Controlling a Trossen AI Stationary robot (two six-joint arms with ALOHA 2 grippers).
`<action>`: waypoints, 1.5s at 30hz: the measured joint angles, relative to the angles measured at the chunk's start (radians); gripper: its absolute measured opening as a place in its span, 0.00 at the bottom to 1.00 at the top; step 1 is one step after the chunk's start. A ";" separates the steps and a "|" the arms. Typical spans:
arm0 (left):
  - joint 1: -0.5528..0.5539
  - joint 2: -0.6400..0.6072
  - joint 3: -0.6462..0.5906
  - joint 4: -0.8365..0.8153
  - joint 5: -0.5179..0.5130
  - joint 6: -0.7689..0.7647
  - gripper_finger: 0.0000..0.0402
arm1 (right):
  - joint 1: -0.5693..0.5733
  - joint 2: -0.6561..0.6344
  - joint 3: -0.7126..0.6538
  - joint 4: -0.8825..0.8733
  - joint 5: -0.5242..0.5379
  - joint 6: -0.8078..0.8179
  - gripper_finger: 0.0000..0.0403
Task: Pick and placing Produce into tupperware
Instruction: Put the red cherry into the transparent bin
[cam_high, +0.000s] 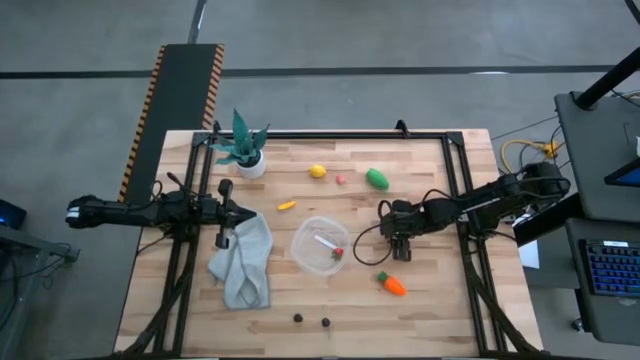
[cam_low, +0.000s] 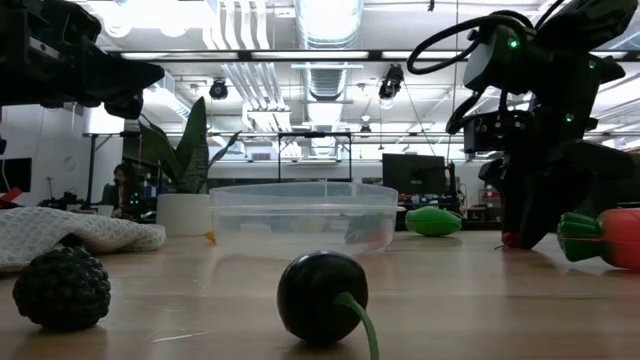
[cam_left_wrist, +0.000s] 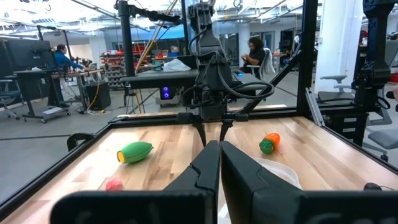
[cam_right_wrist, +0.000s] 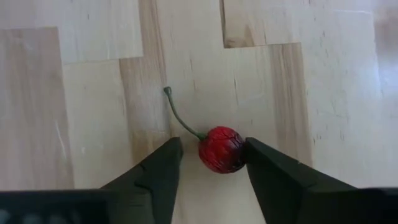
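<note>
The clear round tupperware (cam_high: 322, 262) sits mid-table with small pieces inside, one of them red. My right gripper (cam_high: 398, 252) points down just right of it, open, with a red cherry (cam_right_wrist: 221, 149) between its fingers on the wood. The carrot (cam_high: 392, 284) lies near it, and the green oval (cam_high: 377, 178), the lemon (cam_high: 317, 171) and a tiny red piece (cam_high: 341, 180) lie toward the far edge. Two dark pieces (cam_high: 298, 318) (cam_high: 325, 322) rest near the near edge. My left gripper (cam_left_wrist: 219, 168) is shut and hovers over the grey-green cloth (cam_high: 243, 262). My right gripper comes at the red cherry from above, pointing down. One finger (cam_right_wrist: 267, 165) lies against the cherry's side (cam_right_wrist: 241, 152), while the other finger (cam_right_wrist: 165, 165) stands a little apart from it. The cherry rests on the table, its stem (cam_right_wrist: 177, 115) lying flat.
A teal potted plant (cam_high: 243, 150) stands at the far left. A small yellow piece (cam_high: 287, 205) lies between the plant and the tupperware. The black frame rail (cam_high: 455, 170) runs along the table's edges. Bare wood shows along the near edge right of the dark pieces.
</note>
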 joint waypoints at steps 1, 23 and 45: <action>0.000 0.000 0.000 0.000 0.000 0.000 0.00 | 0.000 0.000 0.000 0.000 -0.001 0.000 0.39; 0.000 0.000 0.000 0.000 0.000 0.000 0.00 | 0.000 -0.007 0.022 -0.014 -0.007 -0.003 0.08; 0.000 0.000 0.000 0.000 0.000 0.000 0.00 | 0.011 0.080 0.371 0.073 -0.006 -0.230 0.08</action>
